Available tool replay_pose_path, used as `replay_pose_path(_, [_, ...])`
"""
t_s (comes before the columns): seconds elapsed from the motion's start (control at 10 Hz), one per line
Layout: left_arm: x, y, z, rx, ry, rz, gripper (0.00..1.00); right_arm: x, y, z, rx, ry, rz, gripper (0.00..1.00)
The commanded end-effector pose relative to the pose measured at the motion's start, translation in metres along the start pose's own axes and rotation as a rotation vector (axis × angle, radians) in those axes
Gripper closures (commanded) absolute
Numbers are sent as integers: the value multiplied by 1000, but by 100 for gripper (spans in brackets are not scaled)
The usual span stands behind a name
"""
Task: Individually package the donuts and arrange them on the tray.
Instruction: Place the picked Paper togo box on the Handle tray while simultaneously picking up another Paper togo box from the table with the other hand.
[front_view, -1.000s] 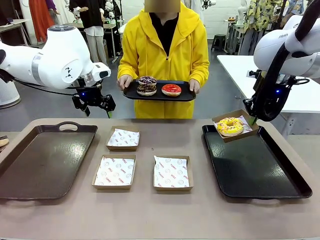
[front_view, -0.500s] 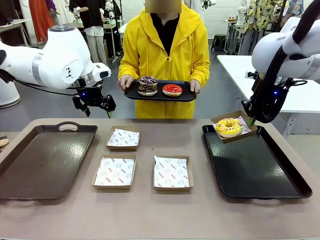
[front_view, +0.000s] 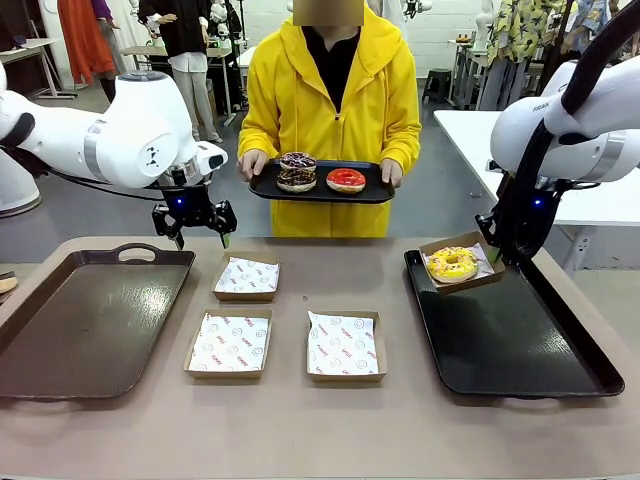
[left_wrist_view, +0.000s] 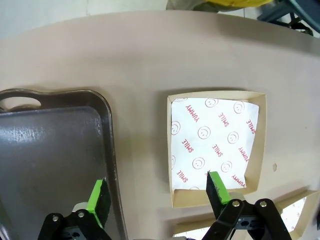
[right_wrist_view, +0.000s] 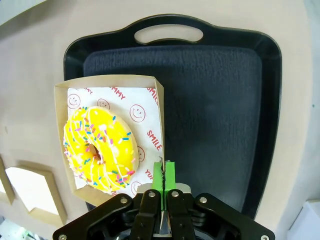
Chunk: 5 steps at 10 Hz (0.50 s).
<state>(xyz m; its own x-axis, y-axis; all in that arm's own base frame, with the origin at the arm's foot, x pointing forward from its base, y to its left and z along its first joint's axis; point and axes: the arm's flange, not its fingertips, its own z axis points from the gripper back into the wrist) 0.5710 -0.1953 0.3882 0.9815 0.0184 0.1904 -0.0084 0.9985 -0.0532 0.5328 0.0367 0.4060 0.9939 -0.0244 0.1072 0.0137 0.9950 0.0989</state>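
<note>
Farthest left of the right tray (front_view: 520, 340) lies a brown tray (front_view: 60, 330) on the table (front_view: 300, 430). The left gripper (front_view: 201, 240) hangs in the air well to the left of the right tray, its fingers spread wide with nothing between them. In the left wrist view one is over the brown tray's right edge and the other at the far box's near edge.

Two more boxes, a left one (front_view: 229, 343) and a middle one (front_view: 343, 347), sit nearer the robot, between the brown tray and the right tray. All three are paper-lined and empty.

Beyond the table, back and left of the right tray, a person holds a small tray (front_view: 365, 192). It carries two chocolate donuts (front_view: 295, 172) stacked one on the other, with the red donut (front_view: 346, 180) just beside them.

The yellow donut (front_view: 452, 263) lies in a fourth box (right_wrist_view: 107, 80). That box is tilted over the right tray's far left corner. The right gripper (right_wrist_view: 164, 172) has its fingers pressed together on the wall of this box, on the side over the right tray.
</note>
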Motion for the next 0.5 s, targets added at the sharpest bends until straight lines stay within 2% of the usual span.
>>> replay_pose_path(0.0, [13,-8,-5,20,16,40,0,3,0,-11,-7,-6,-52,99])
replay_pose_path(0.4, [22,-8,-20,13,43,64,0,15,-1,-33,1,19,-99,99])
